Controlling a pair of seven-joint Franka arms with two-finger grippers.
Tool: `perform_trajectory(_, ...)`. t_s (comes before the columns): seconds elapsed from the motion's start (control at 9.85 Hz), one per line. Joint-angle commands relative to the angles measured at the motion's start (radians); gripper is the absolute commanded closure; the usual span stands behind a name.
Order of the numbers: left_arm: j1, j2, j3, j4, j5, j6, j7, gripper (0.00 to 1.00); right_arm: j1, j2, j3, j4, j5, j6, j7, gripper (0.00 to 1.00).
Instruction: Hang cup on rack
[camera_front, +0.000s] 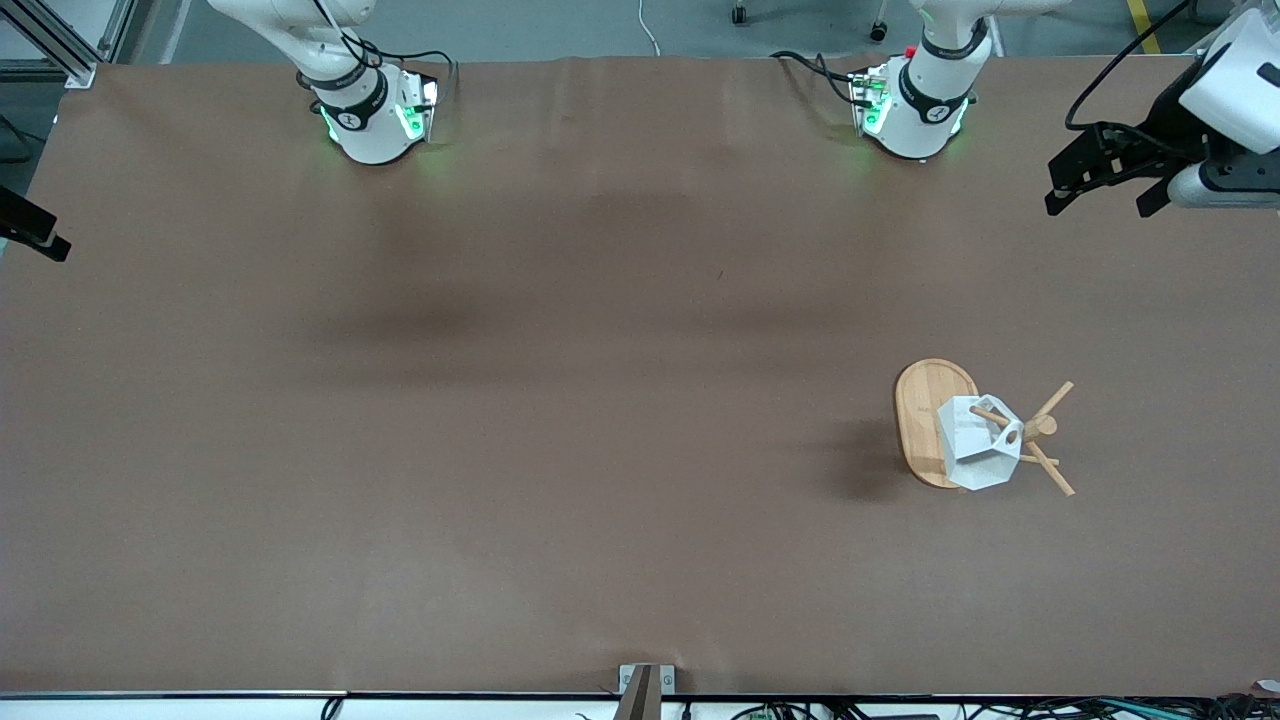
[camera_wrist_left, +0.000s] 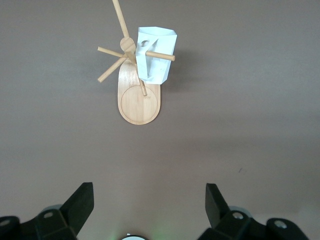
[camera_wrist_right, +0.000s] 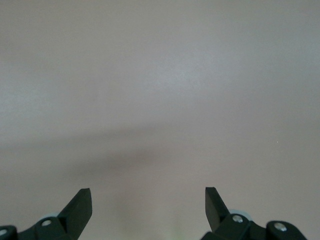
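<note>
So the right pincer (camera_wrist_right: 148, 200) sits up in the air at the right arm's end of the brown surface (camera_front: 560, 420), fingers spread wide with nothing between them, just bare tabletop under it. That arm is simply waiting. Moving across, the rack (camera_front: 935, 420) stands toward the left arm's end, oval bamboo base flat on the surface, pegs sticking out from the post. The cup (camera_front: 978, 445) hangs on one peg, which passes through the hole in its handle tab. The left pincer (camera_front: 1105, 185) hovers high over the tabletop, wide open and holding nothing.
</note>
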Motion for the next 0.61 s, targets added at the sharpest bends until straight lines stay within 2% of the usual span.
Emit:
perform_trajectory(0.0,-0.002,0.03,-0.005,0.012,0.06,-0.039,0.016,0.01,-0.015,0.001,0.004,0.007,0.023,-0.007,0.003,0.0)
perform_trajectory(0.51,-0.002,0.03,-0.008,-0.001,0.07,-0.024,0.019,0.01,-0.016,0.003,-0.004,0.007,0.03,-0.006,0.002,0.0)
